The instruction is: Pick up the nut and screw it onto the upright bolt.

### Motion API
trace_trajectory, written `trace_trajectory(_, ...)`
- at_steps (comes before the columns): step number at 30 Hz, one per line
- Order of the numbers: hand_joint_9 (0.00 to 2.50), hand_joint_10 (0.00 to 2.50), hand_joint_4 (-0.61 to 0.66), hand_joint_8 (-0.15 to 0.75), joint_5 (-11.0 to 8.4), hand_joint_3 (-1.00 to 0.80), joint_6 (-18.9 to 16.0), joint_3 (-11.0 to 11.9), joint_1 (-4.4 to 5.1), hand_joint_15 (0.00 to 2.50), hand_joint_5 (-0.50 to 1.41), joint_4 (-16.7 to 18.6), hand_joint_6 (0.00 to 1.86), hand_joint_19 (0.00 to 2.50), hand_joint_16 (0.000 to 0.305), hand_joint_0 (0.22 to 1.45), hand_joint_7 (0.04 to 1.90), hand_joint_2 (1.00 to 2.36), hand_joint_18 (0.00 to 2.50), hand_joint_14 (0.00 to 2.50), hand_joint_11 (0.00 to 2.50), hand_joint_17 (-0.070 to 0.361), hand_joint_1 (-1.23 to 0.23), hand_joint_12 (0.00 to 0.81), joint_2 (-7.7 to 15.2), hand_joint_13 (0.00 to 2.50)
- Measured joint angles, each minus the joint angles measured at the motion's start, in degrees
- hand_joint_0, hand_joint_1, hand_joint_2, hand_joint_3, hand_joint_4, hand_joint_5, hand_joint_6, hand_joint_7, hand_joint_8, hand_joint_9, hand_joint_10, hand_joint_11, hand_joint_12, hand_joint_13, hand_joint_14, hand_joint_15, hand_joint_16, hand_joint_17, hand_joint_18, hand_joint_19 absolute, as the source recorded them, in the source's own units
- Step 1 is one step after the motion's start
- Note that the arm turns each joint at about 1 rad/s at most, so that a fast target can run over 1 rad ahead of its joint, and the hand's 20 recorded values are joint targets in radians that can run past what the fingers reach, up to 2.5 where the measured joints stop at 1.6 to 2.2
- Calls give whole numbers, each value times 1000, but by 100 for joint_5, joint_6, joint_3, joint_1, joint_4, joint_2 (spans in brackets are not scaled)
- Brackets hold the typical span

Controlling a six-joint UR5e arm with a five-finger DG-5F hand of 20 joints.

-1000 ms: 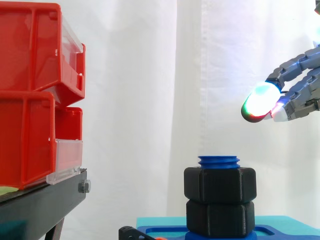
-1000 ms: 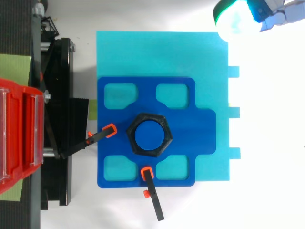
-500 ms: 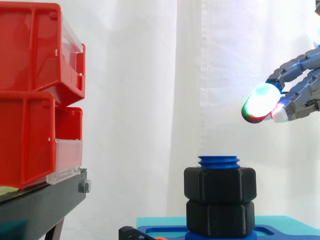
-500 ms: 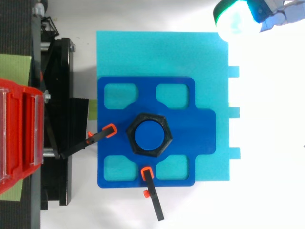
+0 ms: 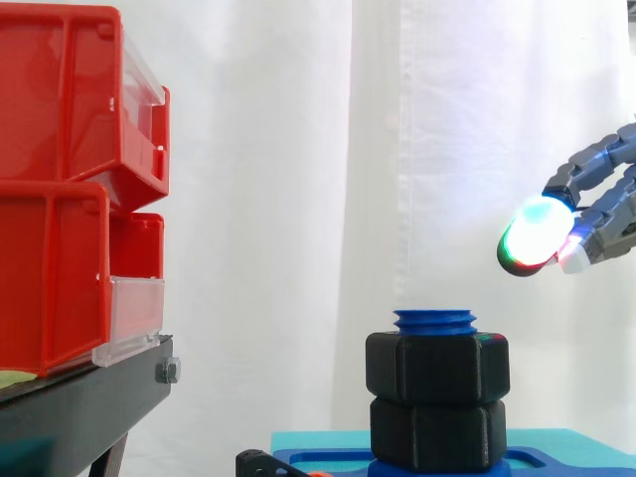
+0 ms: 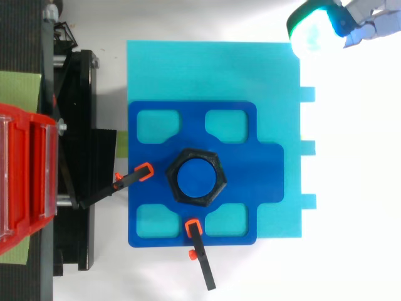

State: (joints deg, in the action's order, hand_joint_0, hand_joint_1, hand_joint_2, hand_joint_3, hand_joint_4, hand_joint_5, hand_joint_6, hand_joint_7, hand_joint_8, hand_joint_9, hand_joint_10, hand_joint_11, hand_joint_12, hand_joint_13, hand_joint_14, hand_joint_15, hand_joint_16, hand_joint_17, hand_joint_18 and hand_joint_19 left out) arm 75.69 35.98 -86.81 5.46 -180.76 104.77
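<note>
A blue upright bolt [image 5: 434,321] stands on a dark blue fixture plate [image 6: 263,169]. Two black hex nuts sit stacked on it, the upper nut [image 5: 437,367] just below the thread's top and a lower nut [image 5: 437,432] against the plate. From above, the upper nut [image 6: 195,153] rings the bolt's blue top [image 6: 195,177]. My hand [image 5: 596,164] hovers up and to the right of the bolt, apart from it. Its fingers are nearly straight with nothing between them, and one fingertip [image 5: 537,237] glows white and green. In the top view the hand [image 6: 369,12] is beyond the board's far right corner.
The fixture plate rests on a cyan board [image 6: 276,75]. Two orange-tipped black clamps [image 6: 143,170] [image 6: 193,227] hold the plate. Stacked red bins [image 5: 60,189] on a black stand [image 5: 79,407] fill the left side. A white curtain hangs behind.
The hand has drifted slightly right and down, away from the bolt. The nuts and the bolt have not moved.
</note>
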Motion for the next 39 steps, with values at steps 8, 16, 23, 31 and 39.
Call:
trace_trajectory(8,0,0,97,187,-11,-500,-3,-10,2,0,-261,44,502,0,45,487,693,1000,0,0,0,102,-331,336,0,0)
trace_trajectory(16,0,0,95,191,7,-500,-3,-12,0,0,-264,82,502,0,45,486,710,1000,0,0,0,102,-330,337,-1,0)
trace_trajectory(23,0,0,94,189,-5,-500,0,-11,1,0,-265,226,502,0,45,486,709,1000,0,0,0,102,-332,337,-1,0)
trace_trajectory(31,0,0,90,191,13,-500,21,-12,7,0,-265,235,502,0,45,488,690,1000,0,0,0,102,-337,335,-1,0)
trace_trajectory(39,0,0,94,193,11,-500,118,-10,6,0,-262,241,502,0,46,488,675,1000,0,0,0,103,-354,338,-4,0)
